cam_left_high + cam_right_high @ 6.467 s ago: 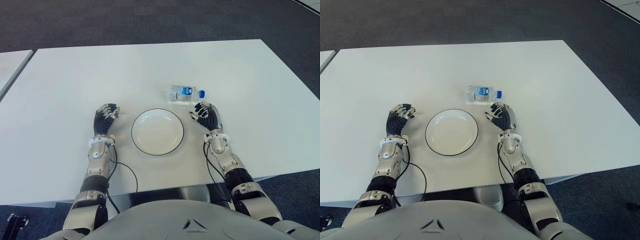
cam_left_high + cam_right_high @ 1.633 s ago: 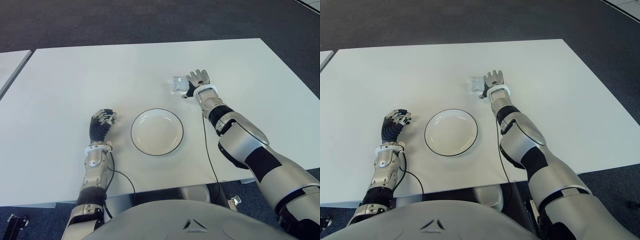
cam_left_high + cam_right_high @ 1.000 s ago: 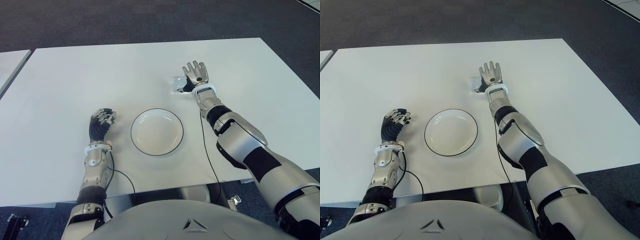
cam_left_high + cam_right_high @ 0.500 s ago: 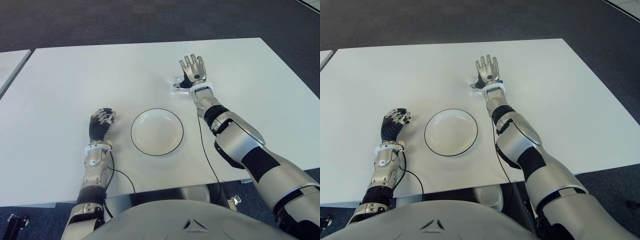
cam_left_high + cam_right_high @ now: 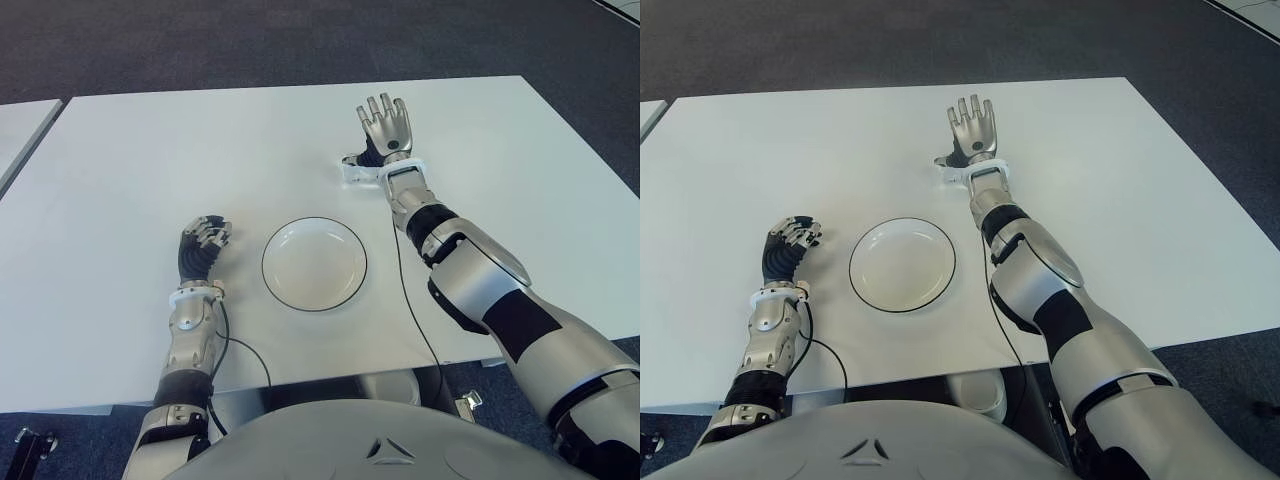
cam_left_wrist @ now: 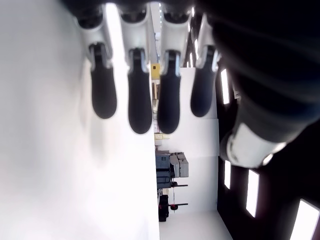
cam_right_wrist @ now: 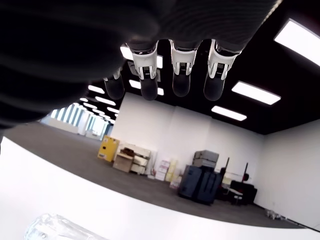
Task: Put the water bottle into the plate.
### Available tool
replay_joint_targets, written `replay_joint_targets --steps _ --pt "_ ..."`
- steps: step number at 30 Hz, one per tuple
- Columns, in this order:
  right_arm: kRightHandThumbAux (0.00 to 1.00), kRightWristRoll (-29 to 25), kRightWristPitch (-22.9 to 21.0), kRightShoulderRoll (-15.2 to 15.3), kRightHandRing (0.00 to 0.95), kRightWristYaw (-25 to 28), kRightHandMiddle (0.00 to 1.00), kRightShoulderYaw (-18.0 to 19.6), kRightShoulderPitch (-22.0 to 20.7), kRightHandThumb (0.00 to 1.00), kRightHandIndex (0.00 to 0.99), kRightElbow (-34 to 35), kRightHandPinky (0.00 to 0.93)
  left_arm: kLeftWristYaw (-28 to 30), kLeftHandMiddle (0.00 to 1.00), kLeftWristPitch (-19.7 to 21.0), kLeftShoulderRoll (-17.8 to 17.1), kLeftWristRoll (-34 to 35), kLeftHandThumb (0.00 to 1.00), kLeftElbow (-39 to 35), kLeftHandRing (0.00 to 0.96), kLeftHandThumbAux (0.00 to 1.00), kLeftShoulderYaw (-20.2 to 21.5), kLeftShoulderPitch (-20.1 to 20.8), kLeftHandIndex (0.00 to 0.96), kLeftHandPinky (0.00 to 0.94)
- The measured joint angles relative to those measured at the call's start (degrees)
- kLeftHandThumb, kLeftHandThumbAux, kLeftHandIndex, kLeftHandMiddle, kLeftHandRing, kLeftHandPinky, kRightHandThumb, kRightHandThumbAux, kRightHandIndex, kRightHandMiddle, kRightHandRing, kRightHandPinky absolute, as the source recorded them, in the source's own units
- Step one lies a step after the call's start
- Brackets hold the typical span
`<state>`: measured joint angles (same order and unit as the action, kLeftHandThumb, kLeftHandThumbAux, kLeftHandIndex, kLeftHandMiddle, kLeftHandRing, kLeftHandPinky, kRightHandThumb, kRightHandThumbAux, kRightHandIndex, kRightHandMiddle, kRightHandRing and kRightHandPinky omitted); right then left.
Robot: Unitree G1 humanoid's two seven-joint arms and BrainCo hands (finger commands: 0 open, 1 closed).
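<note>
1. Water bottle [image 7: 60, 231] lies on the white surface [image 5: 130, 160], far from the robot and a bit to the right of the middle. In the eye views most of it is hidden under the right wrist, so only a small clear piece shows beside the wrist.
2. Right hand [image 5: 385, 127] is held up above the bottle, on the far side of the plate. Its arm reaches out long across the surface.
3. The right hand's fingers [image 5: 372, 107] are spread wide apart and point away from the robot. They hold nothing. In the right wrist view the fingertips point up toward the ceiling lights, and the bottle lies low on the surface under them.
4. I cannot tell if the wrist touches the bottle or is just over it.
5. Plate [image 5: 315, 263] is round and white with a thin dark rim. It sits in the near middle of the surface, between the two arms, with nothing in it. The bottle is on its far right side, apart from it.
6. Left hand [image 5: 202, 248] shows just left of the plate, near the robot. Its fingers [image 6: 140, 100] are curled in together and hold nothing.
7. A black cable [image 5: 250, 345] runs from the left arm toward the near edge.
</note>
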<state>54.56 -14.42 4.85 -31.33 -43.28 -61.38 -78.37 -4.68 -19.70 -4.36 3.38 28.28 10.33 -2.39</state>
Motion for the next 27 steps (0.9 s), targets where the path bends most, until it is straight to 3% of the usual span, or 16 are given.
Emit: replay_joint_targets --steps 14,27 --pt "0.344 -3.97 11.25 3.56 0.0 16.16 0.0 3.93 -0.9 0.728 0.0 -1.2 0.0 -0.03 0.472 0.04 -0.09 0.0 0.832 0.71 0.522 0.683 0.11 0.51 0.41 0.494" --pt "0.344 -9.44 11.61 4.5 0.0 33.45 0.0 9.36 -0.9 0.614 0.0 -1.86 0.0 0.48 0.48 -0.12 -0.76 0.48 0.829 0.78 0.521 0.686 0.73 0.02 0.395 0.49"
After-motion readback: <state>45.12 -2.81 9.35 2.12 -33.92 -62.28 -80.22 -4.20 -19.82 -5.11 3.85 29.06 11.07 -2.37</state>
